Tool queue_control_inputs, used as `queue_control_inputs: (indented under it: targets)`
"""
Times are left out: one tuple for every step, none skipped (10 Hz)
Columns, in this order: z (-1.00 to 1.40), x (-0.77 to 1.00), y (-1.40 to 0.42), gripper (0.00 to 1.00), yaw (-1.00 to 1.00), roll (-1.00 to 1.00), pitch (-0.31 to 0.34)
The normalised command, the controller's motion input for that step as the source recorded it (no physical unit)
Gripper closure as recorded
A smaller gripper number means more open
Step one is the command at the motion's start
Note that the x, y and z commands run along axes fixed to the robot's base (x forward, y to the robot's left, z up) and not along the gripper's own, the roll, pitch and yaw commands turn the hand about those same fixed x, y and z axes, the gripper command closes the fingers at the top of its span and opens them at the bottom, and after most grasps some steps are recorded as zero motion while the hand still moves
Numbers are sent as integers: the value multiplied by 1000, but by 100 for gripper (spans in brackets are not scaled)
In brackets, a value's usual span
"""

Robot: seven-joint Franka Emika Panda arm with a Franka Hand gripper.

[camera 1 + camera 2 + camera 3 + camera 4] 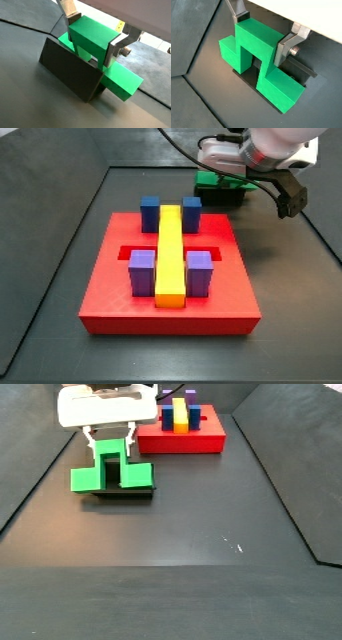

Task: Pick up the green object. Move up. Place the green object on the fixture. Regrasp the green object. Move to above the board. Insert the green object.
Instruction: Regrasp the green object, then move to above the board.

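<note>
The green object (124, 82) is a bright hat-shaped block resting on the dark fixture (69, 68), its raised centre pointing up. My gripper (93, 37) reaches down over it, and the silver fingers (118, 48) press on both sides of the raised centre, shut on it. Another wrist view shows the same hold: the gripper (260, 40) clamps the green object (250, 46), and the fixture (300, 67) peeks out beneath. In both side views the gripper (110, 440) stands over the green object (88, 478) on the fixture (131, 492). The red board (120, 300) lies apart from them.
On the board stand two blue blocks (151, 212), two purple blocks (142, 274) and a long yellow bar (170, 248). The board (203, 440) sits at the far end of the dark mat. The arm's cable (181, 150) hangs behind the gripper.
</note>
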Motion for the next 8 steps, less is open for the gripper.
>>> queue_control_inputs:
  targets:
    - [0,0,0,100,0,0,0]
    - [1400,0,0,100,0,0,0]
    - [1400,-11,7,100,24,-23,14]
    - [1400,-25,16,100,17,-58,-4]
    - [1400,-24,25,100,18,-42,-14]
    - [1400,-6,2,100,-1,2,18]
    - [1400,-5,6,100,-6,7,27]
    - [1400,4,11,100,-7,-21,45]
